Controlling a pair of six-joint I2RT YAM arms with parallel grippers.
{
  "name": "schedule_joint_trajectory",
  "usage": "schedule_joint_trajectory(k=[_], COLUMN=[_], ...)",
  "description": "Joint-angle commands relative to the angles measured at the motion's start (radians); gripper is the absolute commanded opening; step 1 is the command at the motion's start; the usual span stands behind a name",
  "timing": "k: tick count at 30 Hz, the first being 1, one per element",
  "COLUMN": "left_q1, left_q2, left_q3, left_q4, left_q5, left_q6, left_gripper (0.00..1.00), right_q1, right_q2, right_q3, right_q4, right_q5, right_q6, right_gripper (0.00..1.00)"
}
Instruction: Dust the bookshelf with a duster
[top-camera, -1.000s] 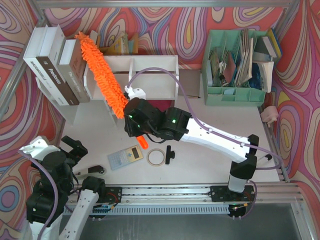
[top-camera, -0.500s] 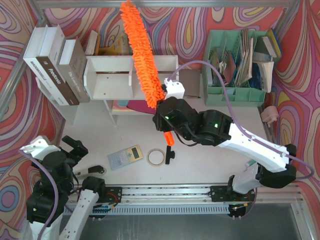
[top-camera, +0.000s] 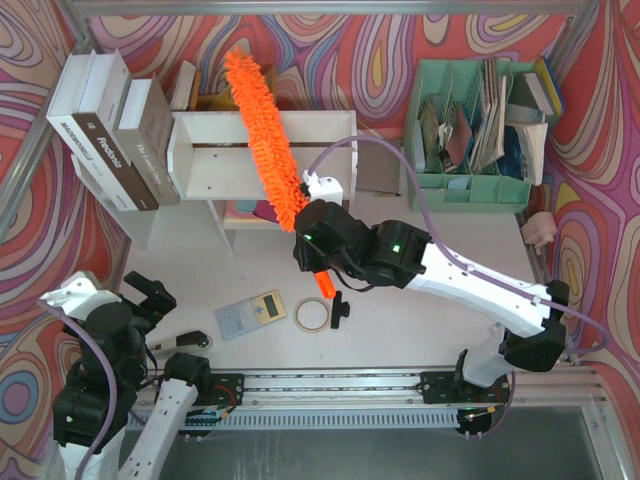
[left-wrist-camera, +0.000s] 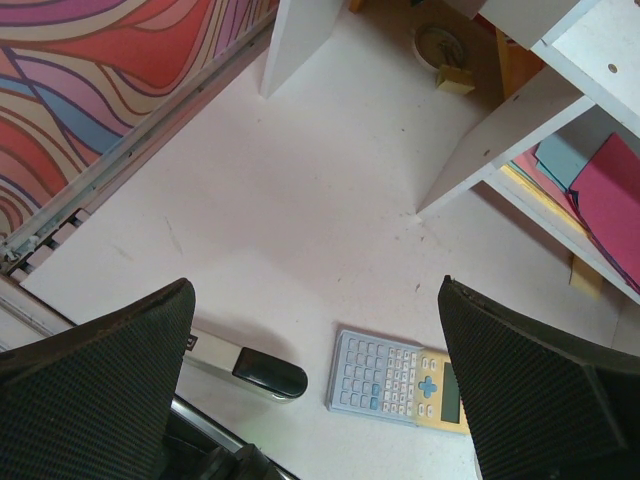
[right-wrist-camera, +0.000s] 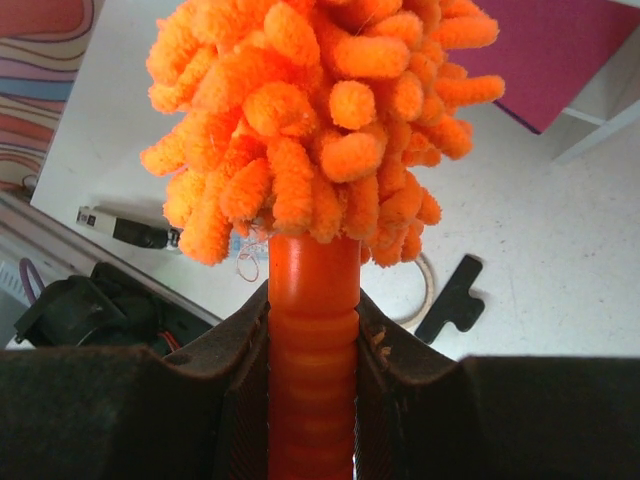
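Right fingers (right-wrist-camera: 245, 400) are clamped on the ribbed orange handle (right-wrist-camera: 313, 380) of the duster (top-camera: 262, 130). Only the right wrist view shows that grip; from above, the wrist hides it. The top view alone shows the fluffy head slanting up and left from the right fingers, across the top of the bookshelf (top-camera: 330, 125) near its divider; contact cannot be judged. In the left wrist view the left fingers (left-wrist-camera: 540, 400) stand wide apart, holding nothing, with a calculator (left-wrist-camera: 400, 380) on the table (left-wrist-camera: 300, 200) between them.
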Motion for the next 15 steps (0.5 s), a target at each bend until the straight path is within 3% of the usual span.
schedule_joint_trajectory(k=[1, 8, 15], left_q1=[0.006, 0.007, 0.007], left_q2=[0.0, 0.003, 0.003], left_q3=[-0.014, -0.015, -0.015], left_q4=[0.017, 0.018, 0.017], left_q5=[0.002, 0.003, 0.003], left_q6=[0.016, 0.016, 0.016], left_gripper=[0.98, 0.98, 0.98], right_q1=[0.005, -0.007, -0.051], right_q2=[0.013, -0.062, -0.157], right_q3=[0.035, -0.011, -0.067], right_q4=[0.075, -0.026, -0.117], right_q5=[-0.011, 0.167, 0.251], right_q6=[-0.011, 0.05, 0.116], right_gripper=[0.0, 0.0, 0.0])
